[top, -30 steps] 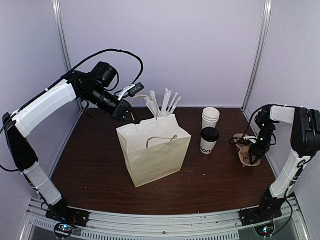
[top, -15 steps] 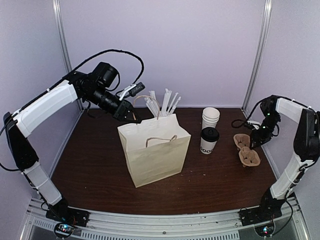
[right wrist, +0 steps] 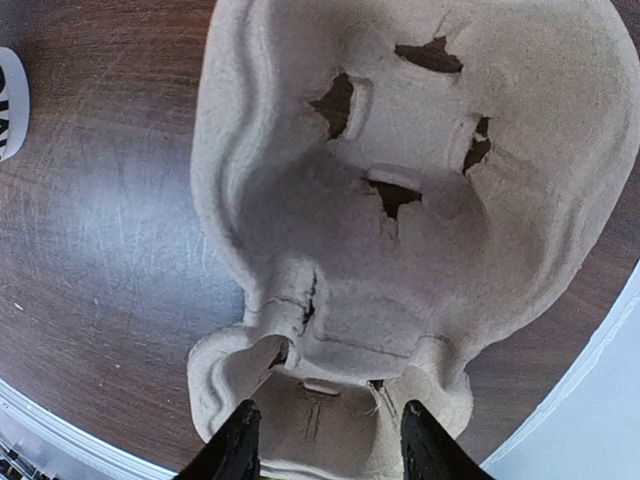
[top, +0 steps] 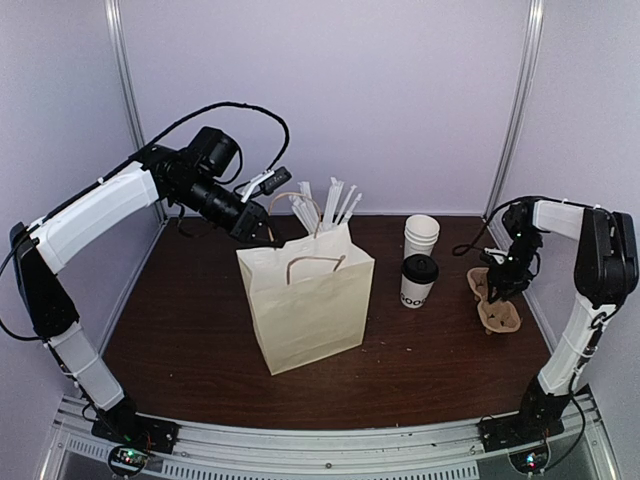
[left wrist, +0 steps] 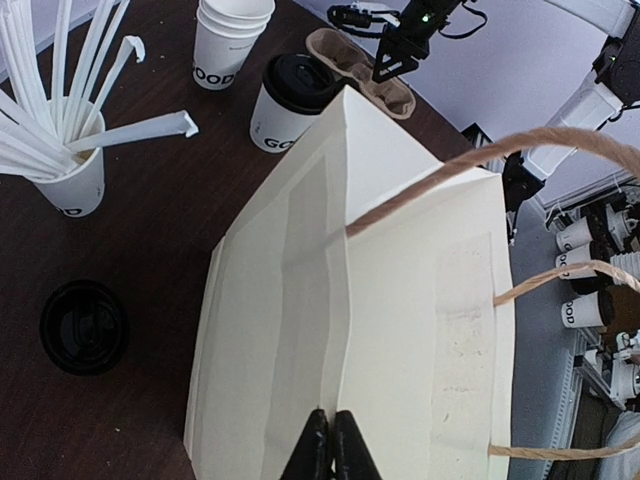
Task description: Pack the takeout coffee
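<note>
Our left gripper (left wrist: 322,452), reaching in high, is pinched together on the rim of the paper bag (top: 305,305). Our right gripper (right wrist: 320,440) hangs spread over the pulp carrier (right wrist: 400,200). The takeout coffee (top: 418,281) stands between bag and carrier on the dark tabletop (top: 200,330), pale walls (top: 400,100) around.

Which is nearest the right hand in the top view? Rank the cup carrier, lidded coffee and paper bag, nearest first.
1. Cup carrier: directly beneath the right hand, at the far right.
2. Lidded coffee: to the hand's left, mid-scene.
3. Paper bag: farther left, beyond the coffee.
</note>
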